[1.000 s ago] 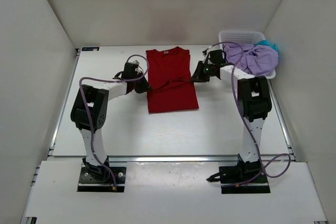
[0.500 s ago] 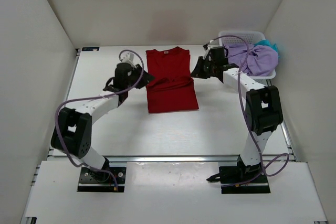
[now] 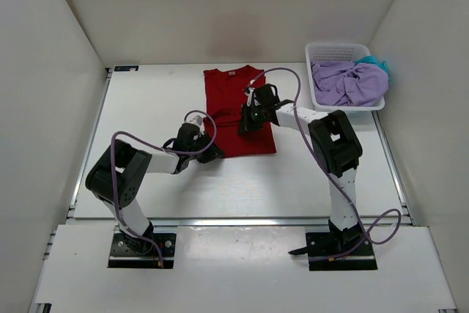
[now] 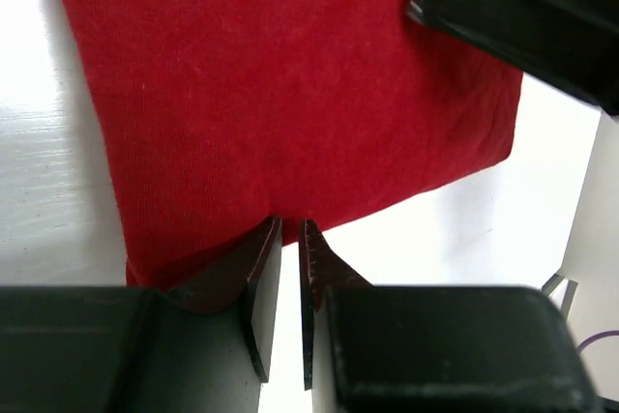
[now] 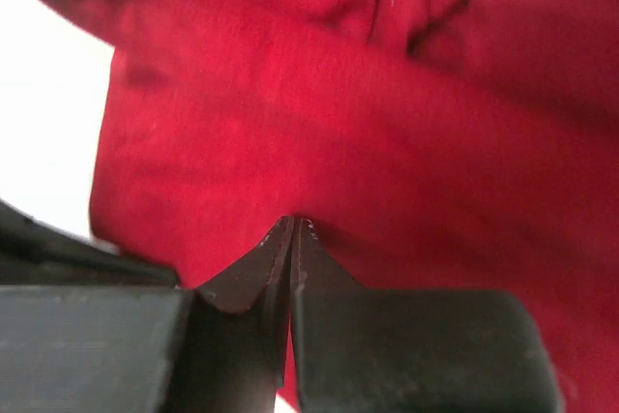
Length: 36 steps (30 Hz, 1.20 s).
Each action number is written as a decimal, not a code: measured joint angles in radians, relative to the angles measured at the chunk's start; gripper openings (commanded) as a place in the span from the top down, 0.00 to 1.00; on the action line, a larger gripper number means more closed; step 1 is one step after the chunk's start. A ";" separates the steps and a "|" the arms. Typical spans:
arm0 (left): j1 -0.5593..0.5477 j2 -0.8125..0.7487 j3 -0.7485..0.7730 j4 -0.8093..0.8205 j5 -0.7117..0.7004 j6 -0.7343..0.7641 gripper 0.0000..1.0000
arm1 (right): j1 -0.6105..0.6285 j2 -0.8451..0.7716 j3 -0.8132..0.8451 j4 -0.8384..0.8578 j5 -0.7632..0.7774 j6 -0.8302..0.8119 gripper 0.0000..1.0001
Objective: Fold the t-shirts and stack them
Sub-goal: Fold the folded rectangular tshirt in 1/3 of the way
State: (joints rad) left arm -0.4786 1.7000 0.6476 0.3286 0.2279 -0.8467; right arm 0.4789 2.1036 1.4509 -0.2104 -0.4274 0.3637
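The red t-shirt (image 3: 229, 100) lies flat in the middle of the table, folded into a long strip, collar to the far side. My left gripper (image 3: 212, 154) is at its near left hem; in the left wrist view the jaws (image 4: 290, 224) are closed to a thin slit with their tips on the hem of the red cloth (image 4: 290, 94). My right gripper (image 3: 245, 124) is shut, its tips (image 5: 293, 222) pressing on the middle of the red shirt (image 5: 406, 142). The lavender t-shirt (image 3: 350, 84) and a bit of the teal t-shirt (image 3: 376, 61) lie bunched in the basket.
The white mesh basket (image 3: 333, 50) stands at the far right of the table. White walls enclose the table on the left, back and right. The right arm's black link (image 4: 542, 16) shows at the top right of the left wrist view.
Both grippers have moved onto the red shirt: the left from beside its left edge down to the near hem, the right from beside its right edge inward to its middle.
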 measured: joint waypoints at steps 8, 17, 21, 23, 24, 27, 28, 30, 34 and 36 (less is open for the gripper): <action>0.006 -0.022 -0.063 0.072 0.001 0.011 0.75 | 0.005 0.110 0.138 0.001 0.032 -0.001 1.00; 0.029 -0.061 -0.105 0.077 0.014 0.022 0.76 | -0.022 0.279 0.420 -0.029 0.085 0.029 1.00; 0.025 -0.102 -0.108 0.010 0.013 0.038 0.76 | -0.056 0.422 0.748 -0.127 0.117 0.022 1.00; 0.025 -0.130 -0.115 -0.016 0.014 0.042 0.75 | -0.065 0.441 0.849 -0.203 0.131 0.005 1.00; 0.026 -0.146 -0.118 -0.028 0.015 0.042 0.75 | -0.071 0.439 0.877 -0.235 0.136 -0.006 1.00; 0.034 -0.198 -0.117 -0.048 0.017 0.044 0.74 | -0.071 0.388 0.868 -0.322 0.160 -0.043 1.00; 0.039 -0.210 -0.112 -0.054 0.018 0.045 0.75 | -0.066 0.347 0.813 -0.328 0.171 -0.055 1.00; 0.045 -0.216 -0.092 -0.075 0.019 0.054 0.75 | -0.050 0.222 0.624 -0.321 0.188 -0.069 1.00; 0.062 -0.227 -0.069 -0.113 0.012 0.078 0.68 | -0.037 -0.135 0.115 -0.216 0.149 -0.060 1.00; 0.083 -0.240 -0.083 -0.119 0.012 0.083 0.66 | -0.062 -0.299 -0.096 -0.139 0.109 -0.042 1.00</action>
State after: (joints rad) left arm -0.3954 1.4601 0.5648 0.2096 0.2398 -0.7639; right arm 0.4168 1.8042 1.3548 -0.3492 -0.3187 0.3218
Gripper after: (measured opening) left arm 0.322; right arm 0.004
